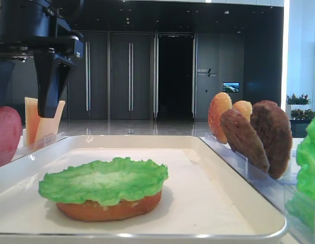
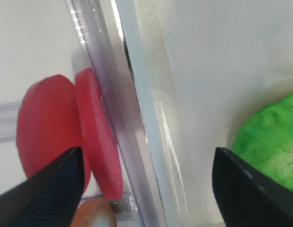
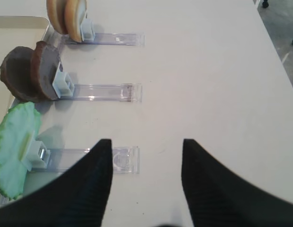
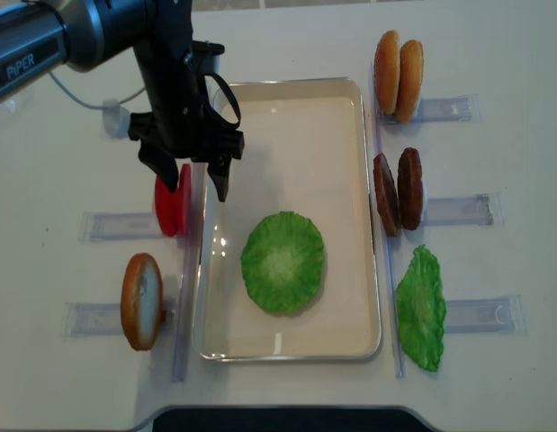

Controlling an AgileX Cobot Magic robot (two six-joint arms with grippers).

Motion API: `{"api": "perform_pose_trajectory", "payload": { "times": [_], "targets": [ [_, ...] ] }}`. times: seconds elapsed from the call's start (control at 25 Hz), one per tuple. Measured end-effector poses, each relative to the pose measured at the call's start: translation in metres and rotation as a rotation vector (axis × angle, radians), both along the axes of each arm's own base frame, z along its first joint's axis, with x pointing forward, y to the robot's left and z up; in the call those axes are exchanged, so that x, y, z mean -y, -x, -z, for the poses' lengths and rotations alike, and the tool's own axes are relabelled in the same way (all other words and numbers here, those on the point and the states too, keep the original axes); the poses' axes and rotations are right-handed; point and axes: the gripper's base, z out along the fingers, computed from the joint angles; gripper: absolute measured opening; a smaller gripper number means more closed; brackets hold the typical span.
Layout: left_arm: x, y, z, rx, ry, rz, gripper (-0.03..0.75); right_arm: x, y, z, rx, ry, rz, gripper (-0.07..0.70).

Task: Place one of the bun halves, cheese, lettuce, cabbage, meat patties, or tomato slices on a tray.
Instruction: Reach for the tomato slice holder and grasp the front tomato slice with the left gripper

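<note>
The cream tray holds a flat bun half with a green lettuce leaf on top. Two red tomato slices stand on edge in a clear holder just outside the tray's left rim. My left gripper hangs open above them, straddling the inner slice and the tray rim, holding nothing. Its left finger sits by the outer slice. My right gripper is open and empty over bare table, right of a second lettuce leaf.
Clear holders right of the tray carry two bun halves, two meat patties and the lettuce leaf. Another bun half stands front left. Cheese slices stand behind the left gripper.
</note>
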Motion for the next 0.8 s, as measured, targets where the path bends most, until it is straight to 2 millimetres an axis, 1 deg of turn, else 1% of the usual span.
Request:
{"api": "perform_pose_trajectory", "payload": {
  "times": [0.12, 0.36, 0.48, 0.8],
  "targets": [
    [-0.0007, -0.0004, 0.0000, 0.003, -0.008, 0.014, 0.617, 0.0000, 0.0000, 0.0000, 0.000, 0.000, 0.000, 0.354],
    [-0.0017, -0.0014, 0.0015, 0.006, -0.022, 0.025, 0.513, 0.0000, 0.0000, 0.0000, 0.000, 0.000, 0.000, 0.354],
    [-0.0015, -0.0017, 0.0030, 0.002, -0.023, 0.028, 0.493, 0.0000, 0.0000, 0.0000, 0.000, 0.000, 0.000, 0.354],
    [-0.0018, -0.0019, 0.0033, 0.001, -0.027, 0.051, 0.468, 0.0000, 0.0000, 0.0000, 0.000, 0.000, 0.000, 0.354]
  ]
}}
